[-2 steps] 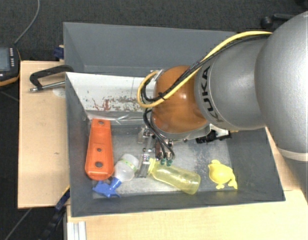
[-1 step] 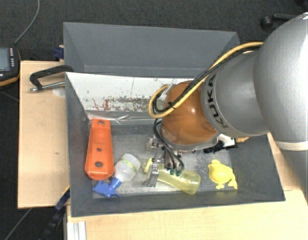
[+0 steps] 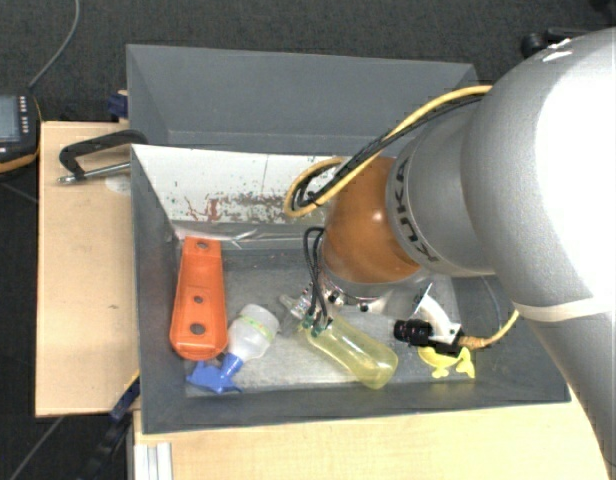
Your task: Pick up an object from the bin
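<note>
- Low near the front of the bin, the claw sits at the left end of a pale yellow see-through bottle. Whether it is spread or pressed together cannot be told, as the wrist hides it.
- Nothing looks lifted, so the grasp and the lift both seem left to do.
- The bottle lies on its side, slim and rounded, between a white cap-like piece and a yellow scrap.

Gripper beside yellowish bottle, orange block left
</note>
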Controlling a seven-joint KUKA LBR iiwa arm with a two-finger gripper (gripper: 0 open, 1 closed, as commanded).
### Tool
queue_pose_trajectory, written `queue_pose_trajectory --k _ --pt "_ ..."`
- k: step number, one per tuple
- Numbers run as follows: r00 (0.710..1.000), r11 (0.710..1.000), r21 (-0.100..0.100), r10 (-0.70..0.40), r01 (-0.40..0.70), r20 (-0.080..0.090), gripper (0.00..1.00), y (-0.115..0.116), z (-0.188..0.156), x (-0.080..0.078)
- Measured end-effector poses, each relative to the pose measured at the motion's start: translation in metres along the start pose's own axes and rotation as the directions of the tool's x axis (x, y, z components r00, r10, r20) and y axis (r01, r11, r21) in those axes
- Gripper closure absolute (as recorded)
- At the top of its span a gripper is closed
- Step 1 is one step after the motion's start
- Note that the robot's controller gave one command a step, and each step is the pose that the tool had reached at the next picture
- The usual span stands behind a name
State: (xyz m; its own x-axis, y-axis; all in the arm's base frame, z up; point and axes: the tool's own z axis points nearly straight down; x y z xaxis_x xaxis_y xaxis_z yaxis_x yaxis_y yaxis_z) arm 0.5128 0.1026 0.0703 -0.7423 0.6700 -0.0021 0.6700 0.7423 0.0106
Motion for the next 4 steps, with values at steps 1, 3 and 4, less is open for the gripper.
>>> queue_pose_trajectory --k 1,3,4 --pt "1.0 1.0 0.0 0.001 -0.001 0.0 1.0 0.0 0.0 0.0" --pt "0.996 0.996 -0.003 -0.09 0.09 0.002 1.0 -0.035 -0.001 -0.016" --pt "0.983 0.983 -0.002 -0.182 0.182 0.0 1.0 -0.04 -0.002 -0.018"
